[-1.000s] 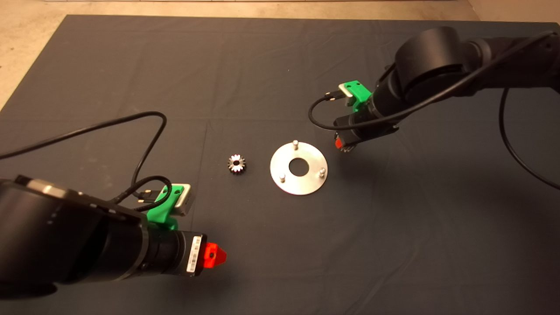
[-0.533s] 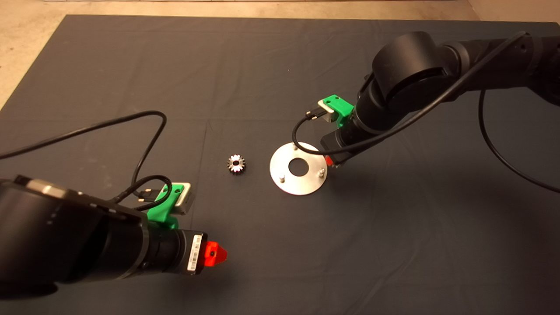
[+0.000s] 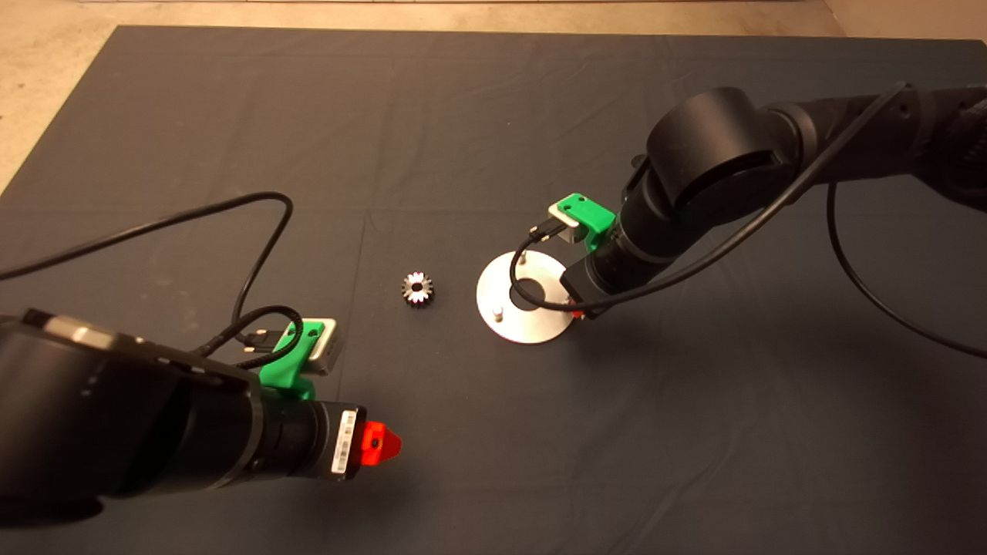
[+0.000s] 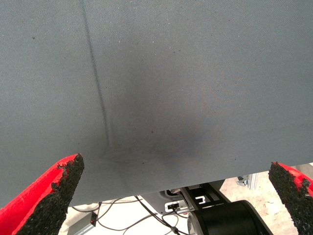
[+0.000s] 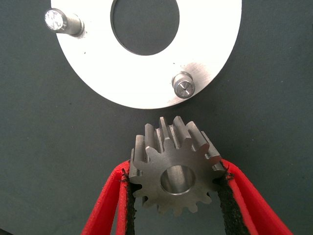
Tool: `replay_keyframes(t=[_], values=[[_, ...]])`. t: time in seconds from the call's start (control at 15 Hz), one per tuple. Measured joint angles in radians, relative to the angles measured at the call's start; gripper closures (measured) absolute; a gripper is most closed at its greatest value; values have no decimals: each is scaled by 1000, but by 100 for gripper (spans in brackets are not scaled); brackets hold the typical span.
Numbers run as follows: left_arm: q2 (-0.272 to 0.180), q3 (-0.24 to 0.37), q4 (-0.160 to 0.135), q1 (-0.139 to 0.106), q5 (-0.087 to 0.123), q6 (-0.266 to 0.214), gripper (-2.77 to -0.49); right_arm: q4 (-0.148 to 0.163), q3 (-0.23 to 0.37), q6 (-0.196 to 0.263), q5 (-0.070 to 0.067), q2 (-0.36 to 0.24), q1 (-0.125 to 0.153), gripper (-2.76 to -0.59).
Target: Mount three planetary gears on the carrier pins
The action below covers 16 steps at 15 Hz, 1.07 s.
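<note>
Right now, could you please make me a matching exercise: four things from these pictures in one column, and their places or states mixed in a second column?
Things:
1. gear on the mat
2. held gear
3. left pincer
4. silver disc

States:
A. open over bare mat
B. carries upright pins, none with a gear yet
C. lies free, left of the disc
D. clamped in the right pincer, short of the nearest pin

Pairs: 1-C, 2-D, 3-A, 4-B
</note>
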Motion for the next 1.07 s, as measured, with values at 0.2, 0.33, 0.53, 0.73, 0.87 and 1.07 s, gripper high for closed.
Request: replay_keyframes(t=[0.2,0.33,0.53,0.73,0.87,1.07], values=[[0,0,1,0,0,0,-275,-4,-21,-34,0,0,-17,-92],[0,0,1,0,0,0,-275,-7,-35,-53,-1,3,-21,-92],[0,0,2,0,0,0,-275,-7,-61,-81,0,10,-35,-92],[0,0,2,0,0,0,-275,-10,-76,-95,0,16,-35,-92],[0,0,2,0,0,0,-275,-11,-81,-102,0,23,-35,-92],[0,0,2,0,0,0,-275,-19,-88,-105,1,31,-35,-92]])
